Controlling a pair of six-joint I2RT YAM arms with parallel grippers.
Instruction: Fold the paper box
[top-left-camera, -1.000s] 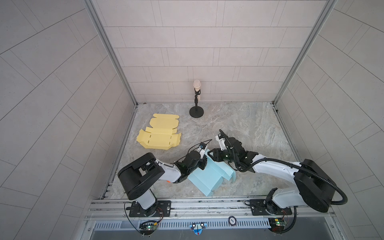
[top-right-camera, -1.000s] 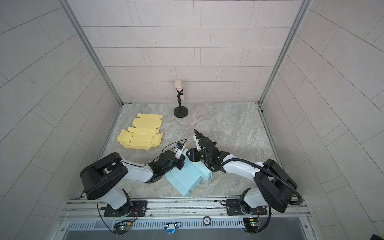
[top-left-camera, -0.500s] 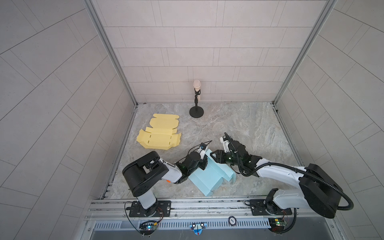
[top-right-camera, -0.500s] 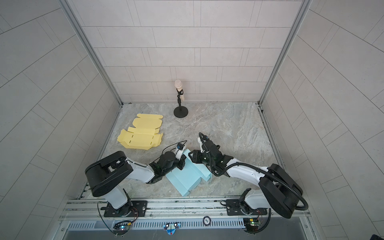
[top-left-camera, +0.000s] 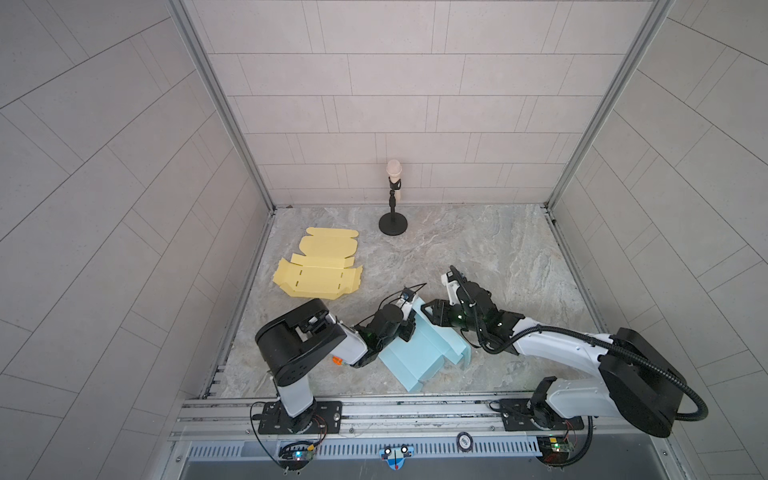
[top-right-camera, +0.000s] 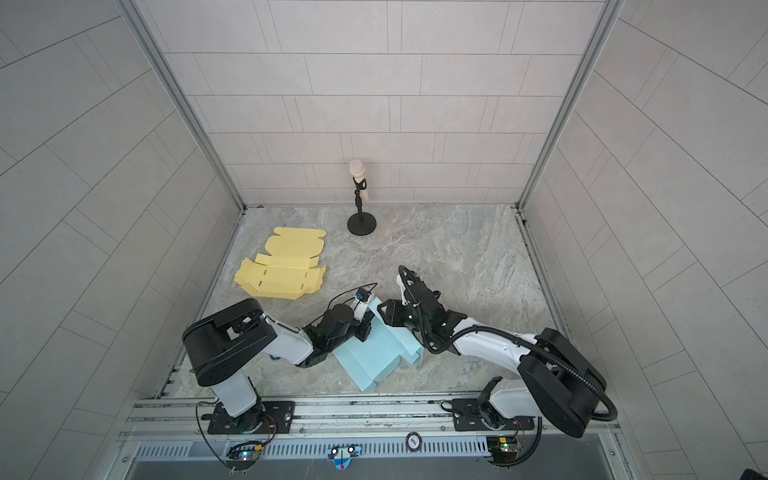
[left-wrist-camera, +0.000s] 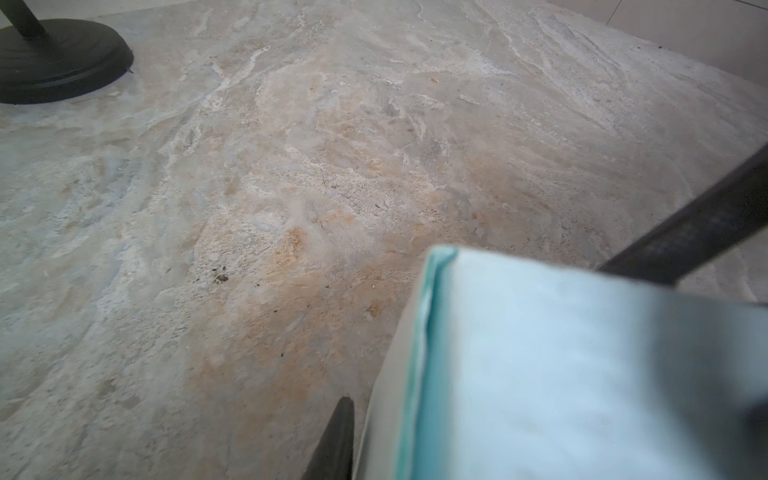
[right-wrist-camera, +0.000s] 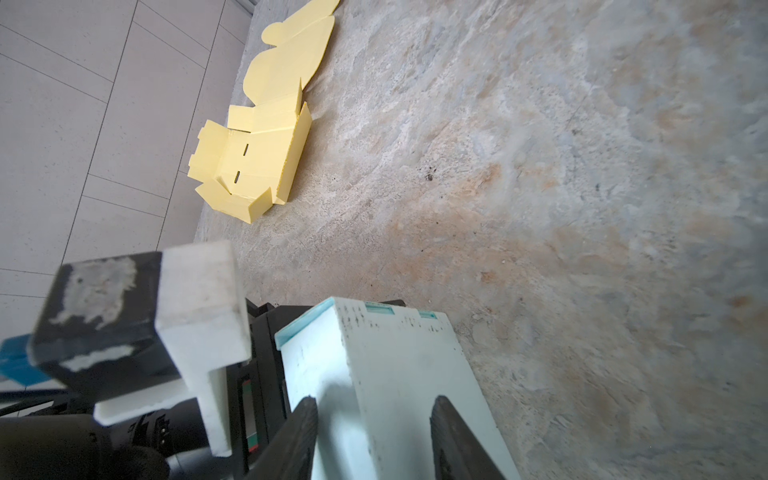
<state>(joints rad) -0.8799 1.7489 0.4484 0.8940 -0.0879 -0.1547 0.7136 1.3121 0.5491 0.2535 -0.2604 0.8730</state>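
Both grippers met at the pale blue paper box (top-left-camera: 415, 357), which sat in the lower middle of both top views, close to the front rail (top-left-camera: 374, 409). The left gripper (top-left-camera: 408, 330) reached in from the left and lay against the box's raised wall. From above I could not tell whether it pinched that wall or only flanked it. The right gripper (top-left-camera: 430, 311) came in from the right and sat at the upper end of the same wall. The box lay partly folded on the marble table (top-left-camera: 498, 257), one long wall up and its other panels flat. A flat yellow box blank (top-left-camera: 318, 278) lay well apart at the left middle, and a microphone stand (top-left-camera: 392, 226) stood at the back centre.

From the left wrist camera, the box's blue wall filled the foreground, its doubled edge upright. One dark finger (left-wrist-camera: 338, 432) showed just beside the wall. Its partner was hidden, so the grip could not be judged. The stand's round base sat far off on the marble.

From the right wrist camera, two dark fingers (right-wrist-camera: 453, 436) stood spread apart over the whitish face of the box wall, which ran between and past them. The left arm's black-and-white housing (right-wrist-camera: 166, 316) sat just beside that wall. The yellow blank lay beyond.
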